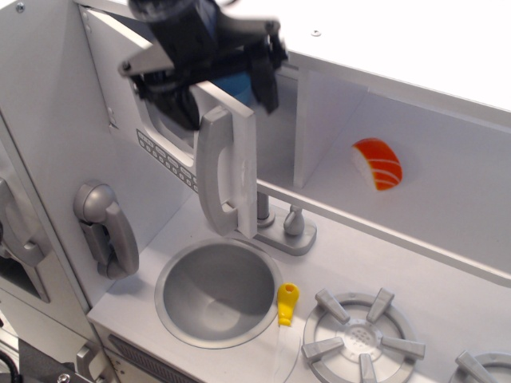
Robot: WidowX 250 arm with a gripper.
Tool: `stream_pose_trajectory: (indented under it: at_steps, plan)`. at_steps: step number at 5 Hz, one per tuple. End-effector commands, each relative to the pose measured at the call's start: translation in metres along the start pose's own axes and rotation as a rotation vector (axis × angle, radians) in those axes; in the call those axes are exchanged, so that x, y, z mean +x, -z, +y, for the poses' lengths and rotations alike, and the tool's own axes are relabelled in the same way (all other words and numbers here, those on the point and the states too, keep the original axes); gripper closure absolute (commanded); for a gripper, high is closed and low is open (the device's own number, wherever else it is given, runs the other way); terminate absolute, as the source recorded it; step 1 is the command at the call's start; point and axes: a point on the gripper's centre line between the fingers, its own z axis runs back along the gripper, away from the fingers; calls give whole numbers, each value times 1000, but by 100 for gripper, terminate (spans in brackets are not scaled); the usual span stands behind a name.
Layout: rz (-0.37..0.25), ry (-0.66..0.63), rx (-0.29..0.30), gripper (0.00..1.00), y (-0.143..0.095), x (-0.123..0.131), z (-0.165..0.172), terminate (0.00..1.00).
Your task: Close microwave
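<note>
Here, the microwave (172,152) door is standing partly open at upper left above the sink (217,289), its long handle (219,171) facing out. The black pincer (215,60) is pressing at the door's top edge; it is wide open. The door looks light, rigid and hinged; pushing its flat face near the handle seems best.

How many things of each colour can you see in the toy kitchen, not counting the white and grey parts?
Orange: 1, the sushi piece on the shelf
Yellow: 1, the small toy beside the sink
Blue: 1, a bowl mostly hidden behind the gripper
Total: 3
</note>
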Motion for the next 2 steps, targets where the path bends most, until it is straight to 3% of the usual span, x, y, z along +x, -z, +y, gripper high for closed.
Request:
stream_pose_trajectory:
  at_steps: [1, 2]
  plan:
    - [2, 89, -67, 0, -50, -14, 14, 0]
    - [7, 64, 47, 0, -47, -8, 47, 0]
